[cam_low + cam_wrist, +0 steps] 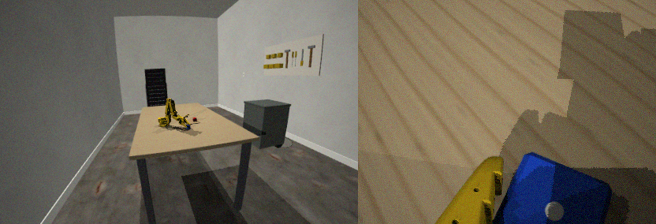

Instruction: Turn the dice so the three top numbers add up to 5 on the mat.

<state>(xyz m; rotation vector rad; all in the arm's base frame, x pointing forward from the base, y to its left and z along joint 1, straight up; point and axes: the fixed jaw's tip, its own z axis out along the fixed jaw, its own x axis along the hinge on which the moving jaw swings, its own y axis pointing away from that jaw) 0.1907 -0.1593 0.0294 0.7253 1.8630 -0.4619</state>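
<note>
A blue die (pixel 551 212) (pixel 188 127) sits on the wooden table top, and the face turned to the wrist camera shows a single pip. In the wrist view one yellow jaw (pixel 467 219) lies just left of the die, close to its edge; the other jaw is out of frame. My gripper (pixel 186 125) is low over the table at the blue die, with its fingers parted and not clamping it. A red die (pixel 194 118) lies a little behind and to the right. I cannot make out a third die or the mat.
The table (pixel 177 140) stands mid-room, with the arm's base (pixel 162 121) near its centre. A grey cabinet (pixel 266 120) stands on the floor to the right. A dark rack (pixel 155 87) stands at the back wall, and a tool board (pixel 293 57) hangs on the right wall.
</note>
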